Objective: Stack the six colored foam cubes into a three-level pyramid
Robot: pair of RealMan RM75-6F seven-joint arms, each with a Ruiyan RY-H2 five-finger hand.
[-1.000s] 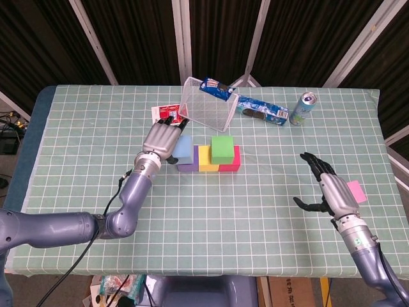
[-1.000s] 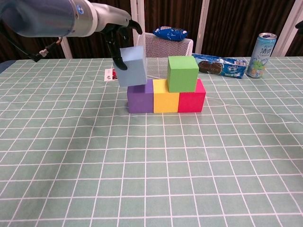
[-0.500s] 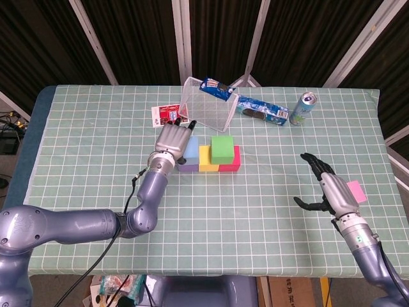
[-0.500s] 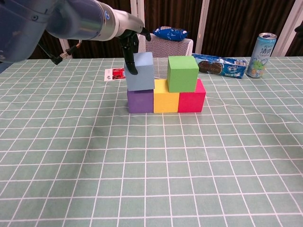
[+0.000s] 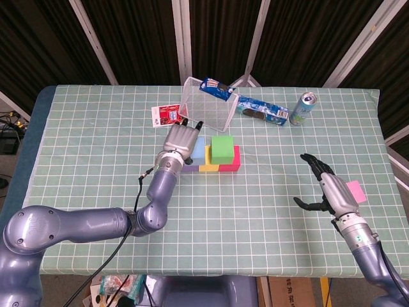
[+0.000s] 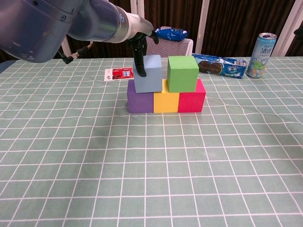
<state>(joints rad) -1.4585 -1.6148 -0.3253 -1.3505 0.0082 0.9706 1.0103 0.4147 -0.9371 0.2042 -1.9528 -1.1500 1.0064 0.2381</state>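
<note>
A purple cube (image 6: 139,102), a yellow cube (image 6: 165,102) and a red cube (image 6: 191,100) form a row on the table. A green cube (image 6: 182,73) rests on the yellow and red ones. My left hand (image 5: 181,141) grips a light blue cube (image 6: 148,73) from the left, low over the seam between purple and yellow, just left of the green cube. Whether it touches them I cannot tell. In the head view the blue cube (image 5: 199,148) is partly hidden by the hand. My right hand (image 5: 329,188) hovers open at the right, with a pink cube (image 5: 355,191) just beyond it.
Behind the stack lies a tipped wire basket (image 5: 204,105) with a blue snack pack (image 5: 217,87) on it. A cookie pack (image 5: 263,110) and a drink can (image 5: 302,107) are at the back right, a red packet (image 5: 166,115) at the back left.
My left hand has carried the blue cube rightward and down, from beside the purple cube's left top to over the purple-yellow seam. The right hand has not moved.
</note>
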